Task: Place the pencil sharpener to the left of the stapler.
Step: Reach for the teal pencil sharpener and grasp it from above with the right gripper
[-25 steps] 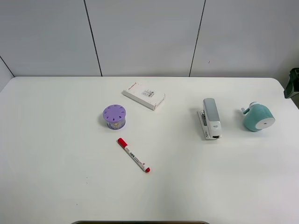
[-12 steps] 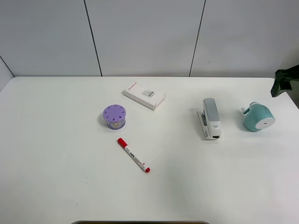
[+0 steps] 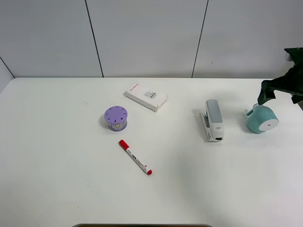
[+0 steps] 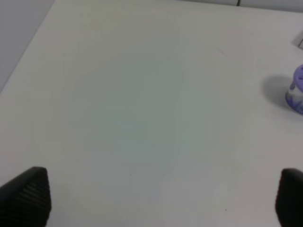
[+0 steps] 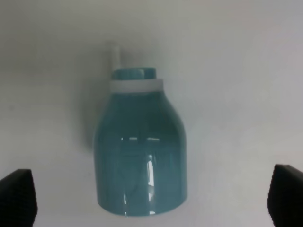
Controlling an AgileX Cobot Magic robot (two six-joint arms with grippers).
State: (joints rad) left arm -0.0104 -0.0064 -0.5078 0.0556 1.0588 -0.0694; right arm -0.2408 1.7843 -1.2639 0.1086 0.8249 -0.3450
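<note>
The teal pencil sharpener [image 3: 262, 119] lies on its side at the table's far right, white face toward the front, crank at the back left. In the right wrist view the pencil sharpener [image 5: 139, 151] fills the middle, with its white crank pointing away. My right gripper [image 3: 265, 93] hovers just above and behind it; the right gripper [image 5: 151, 205] is open, its fingers wide on either side of the body without touching. The grey-and-white stapler [image 3: 214, 120] lies left of the sharpener, lengthwise front to back. My left gripper [image 4: 158, 198] is open over bare table at the left.
A purple round holed container [image 3: 116, 117] stands left of centre, also at the edge of the left wrist view as the container [image 4: 297, 92]. A flat white box [image 3: 146, 97] lies behind it and a red-capped marker [image 3: 135, 157] in front. Bare tabletop [image 3: 180, 142] separates marker and stapler.
My right arm has come in from the right edge, moving left and down until its gripper hangs over the back of the sharpener. Nothing on the table has moved.
</note>
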